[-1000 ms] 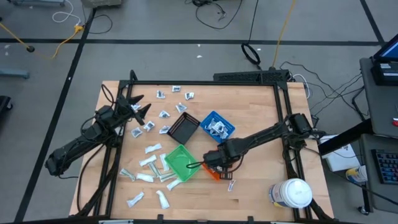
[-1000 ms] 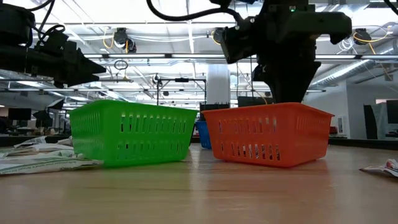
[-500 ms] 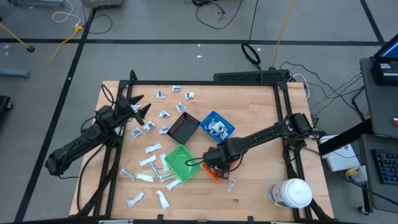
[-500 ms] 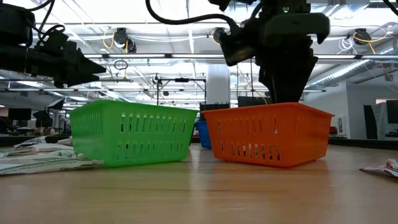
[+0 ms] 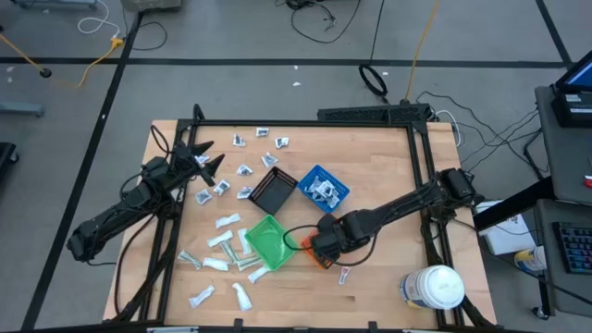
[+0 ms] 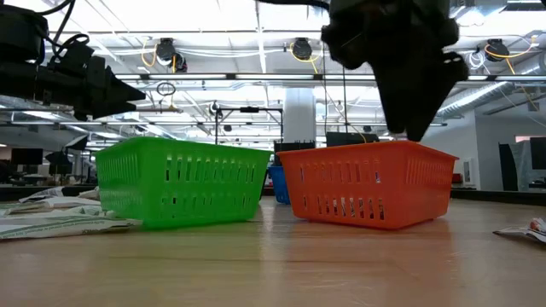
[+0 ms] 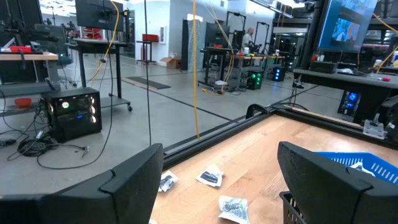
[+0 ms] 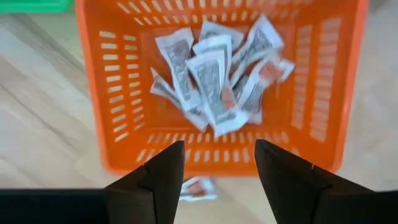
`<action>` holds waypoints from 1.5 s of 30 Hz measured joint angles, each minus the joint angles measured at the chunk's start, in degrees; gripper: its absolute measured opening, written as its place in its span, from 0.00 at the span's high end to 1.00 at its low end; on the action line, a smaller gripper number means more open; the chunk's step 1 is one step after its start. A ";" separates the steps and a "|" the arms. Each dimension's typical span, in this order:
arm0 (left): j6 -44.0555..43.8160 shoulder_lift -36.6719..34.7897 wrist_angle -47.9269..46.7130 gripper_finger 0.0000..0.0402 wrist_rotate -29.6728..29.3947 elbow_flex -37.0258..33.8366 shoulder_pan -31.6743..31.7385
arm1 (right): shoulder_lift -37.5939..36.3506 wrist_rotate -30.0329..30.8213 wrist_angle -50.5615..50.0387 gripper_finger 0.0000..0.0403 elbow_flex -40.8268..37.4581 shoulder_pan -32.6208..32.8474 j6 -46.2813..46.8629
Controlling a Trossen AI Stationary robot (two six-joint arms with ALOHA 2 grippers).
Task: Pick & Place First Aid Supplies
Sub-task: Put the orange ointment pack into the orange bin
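Take the orange bin [image 8: 217, 93] as your reference point. Your right gripper [image 8: 214, 180] hangs directly above it with its fingers [image 8: 158, 177] spread and nothing between them. Inside the orange bin you will find a heap of white packets [image 8: 214, 84], some marked with red, overlapping one another across the floor of the bin. One more packet [image 8: 198, 188] lies on the table [image 5: 379, 166] just outside the orange bin's wall, near the gripper. In the overhead view, the green bin [image 5: 265, 240] sits just beside the orange bin, with the black bin [image 5: 273, 192] and the blue bin [image 5: 324, 188] farther off; the blue bin also holds packets. Loose first aid supplies [image 5: 222, 242] are scattered on the far side of the green bin from the orange bin. Your left gripper [image 5: 209, 159] waits well apart from the orange bin, beyond the black bin, with its fingers [image 7: 134, 180] spread and empty.
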 joint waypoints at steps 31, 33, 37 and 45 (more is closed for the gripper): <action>0.00 0.00 -0.01 0.19 0.01 -0.02 0.00 | 1.95 4.23 -0.25 0.54 -0.09 13.99 32.83; 0.00 0.00 -0.01 0.19 0.01 -0.02 0.00 | 2.62 4.24 0.01 0.54 -0.09 13.99 32.45; 0.00 0.00 -0.02 0.19 0.01 0.00 0.00 | 4.02 4.18 0.47 0.54 -0.07 13.99 31.24; 0.00 0.00 -0.01 0.19 0.03 -0.02 -0.02 | 7.84 2.67 1.52 0.54 -0.04 13.97 30.16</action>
